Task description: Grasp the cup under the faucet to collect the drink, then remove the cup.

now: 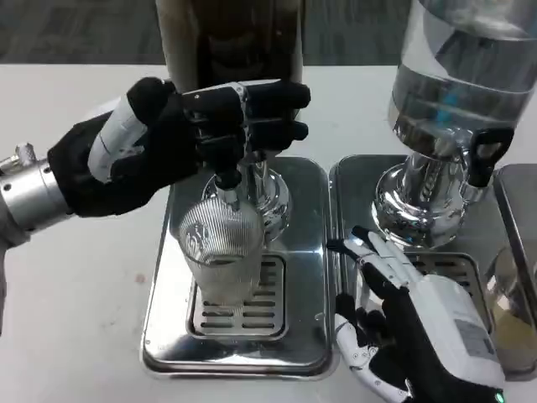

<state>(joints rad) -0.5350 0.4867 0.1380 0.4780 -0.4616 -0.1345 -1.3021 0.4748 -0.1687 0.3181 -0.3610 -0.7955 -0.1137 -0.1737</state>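
While cup (pixel 222 252) sits under faucet (pixel 226 180), left robot hand (pixel 180 138) above.

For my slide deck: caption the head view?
Left hand reaches the dark dispenser's tap above a ribbed cup; right hand waits.

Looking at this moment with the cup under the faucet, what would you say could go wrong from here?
1. The left hand is up at the faucet while the ribbed cup stands unheld on the drip tray; if flow starts, a slightly off-centre cup could let drink splash onto the tray.
2. The right hand rests beside the tray, apart from the cup; a sideways reach might knock it over.
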